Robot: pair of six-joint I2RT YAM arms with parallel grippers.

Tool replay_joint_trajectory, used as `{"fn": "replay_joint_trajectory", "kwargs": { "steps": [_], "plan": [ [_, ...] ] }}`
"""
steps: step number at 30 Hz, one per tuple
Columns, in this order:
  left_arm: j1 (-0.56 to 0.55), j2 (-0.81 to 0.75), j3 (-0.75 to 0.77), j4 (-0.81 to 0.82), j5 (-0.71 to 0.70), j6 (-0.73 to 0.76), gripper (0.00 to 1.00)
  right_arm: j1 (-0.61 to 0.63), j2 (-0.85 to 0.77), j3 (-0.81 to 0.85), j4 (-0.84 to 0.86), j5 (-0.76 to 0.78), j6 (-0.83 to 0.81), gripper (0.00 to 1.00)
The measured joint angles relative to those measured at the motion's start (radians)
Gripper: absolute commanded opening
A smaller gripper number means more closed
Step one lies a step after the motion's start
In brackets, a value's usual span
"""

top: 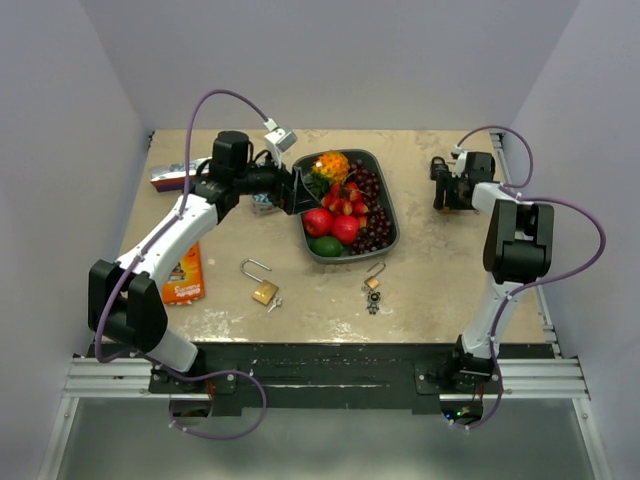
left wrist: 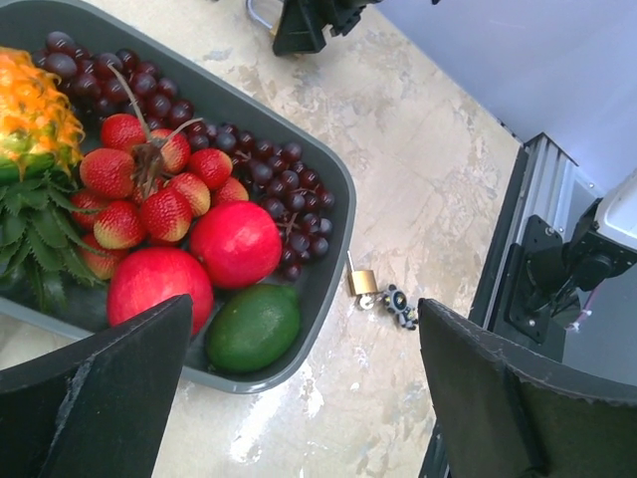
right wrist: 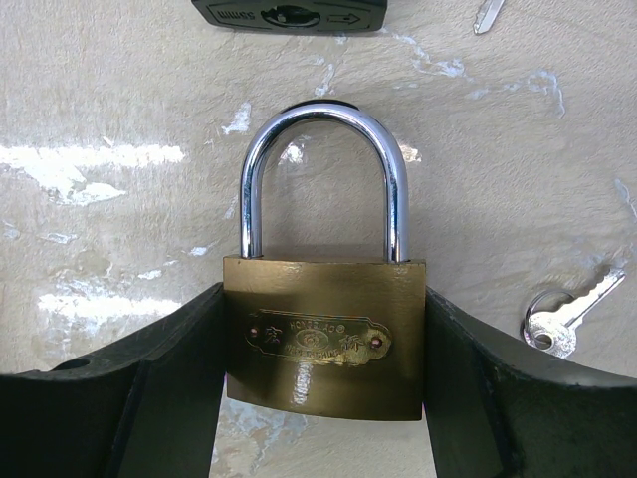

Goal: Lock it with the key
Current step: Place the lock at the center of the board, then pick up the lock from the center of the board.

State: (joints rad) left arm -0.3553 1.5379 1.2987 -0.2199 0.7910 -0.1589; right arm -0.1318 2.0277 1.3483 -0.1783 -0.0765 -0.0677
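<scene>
My right end effector point(right wrist: 323, 388) grips the brass padlock point(right wrist: 320, 299); the left end effector point(left wrist: 304, 334) hangs released over the fruit tray point(left wrist: 340, 191). Next, I judge: let go of the locked padlock.

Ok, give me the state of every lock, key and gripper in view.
right gripper: jaws shut on the held lock
held lock: shackle down, both legs in the body
key: lying loose, in no lock
left gripper: jaws open, empty
big lock: shackle looks open
small lock: too small to tell
</scene>
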Motion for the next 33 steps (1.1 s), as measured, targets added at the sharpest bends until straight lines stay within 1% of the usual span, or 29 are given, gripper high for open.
{"fn": "replay_joint_trajectory", "kwargs": {
  "steps": [1,10,14,18,21,22,24,25,27,29,32,33],
  "plan": [
    [0.002,0.000,0.000,-0.006,-0.005,0.006,0.99,0.000,0.000,0.000,0.000,0.000,0.001,0.67],
    [0.026,0.000,0.002,-0.078,-0.056,0.049,0.99,0.000,-0.002,-0.006,0.014,0.003,0.011,0.86],
    [0.042,0.000,0.003,-0.095,-0.083,0.047,0.99,0.000,-0.002,-0.006,0.014,0.004,0.014,0.90],
    [0.089,-0.023,-0.017,-0.073,-0.075,0.026,0.99,0.000,-0.010,-0.006,0.007,0.002,0.011,0.99],
    [0.151,-0.070,-0.035,-0.082,-0.066,0.024,0.99,0.000,-0.049,-0.009,-0.010,-0.007,0.000,0.99],
    [0.175,-0.082,-0.035,-0.090,-0.055,0.050,0.99,0.000,-0.069,-0.011,-0.018,-0.015,-0.006,0.99],
    [0.224,-0.093,-0.016,-0.150,-0.001,0.137,0.99,0.000,-0.126,-0.012,-0.027,-0.029,-0.023,0.99],
    [0.245,-0.089,0.003,-0.211,0.025,0.219,0.99,0.000,-0.157,-0.012,-0.029,-0.039,-0.033,0.99],
    [0.270,-0.074,0.044,-0.355,0.059,0.414,0.99,0.000,-0.219,-0.011,-0.029,-0.055,-0.053,0.99],
    [0.275,-0.064,0.062,-0.514,0.069,0.652,0.99,0.000,-0.272,-0.010,-0.031,-0.082,-0.076,0.99],
    [0.270,-0.064,0.037,-0.716,0.055,0.972,0.99,0.000,-0.333,-0.006,-0.037,-0.123,-0.108,0.99],
    [0.270,-0.066,0.016,-0.761,0.045,1.062,0.99,0.000,-0.352,-0.006,-0.044,-0.141,-0.119,0.99]
  ]
}}
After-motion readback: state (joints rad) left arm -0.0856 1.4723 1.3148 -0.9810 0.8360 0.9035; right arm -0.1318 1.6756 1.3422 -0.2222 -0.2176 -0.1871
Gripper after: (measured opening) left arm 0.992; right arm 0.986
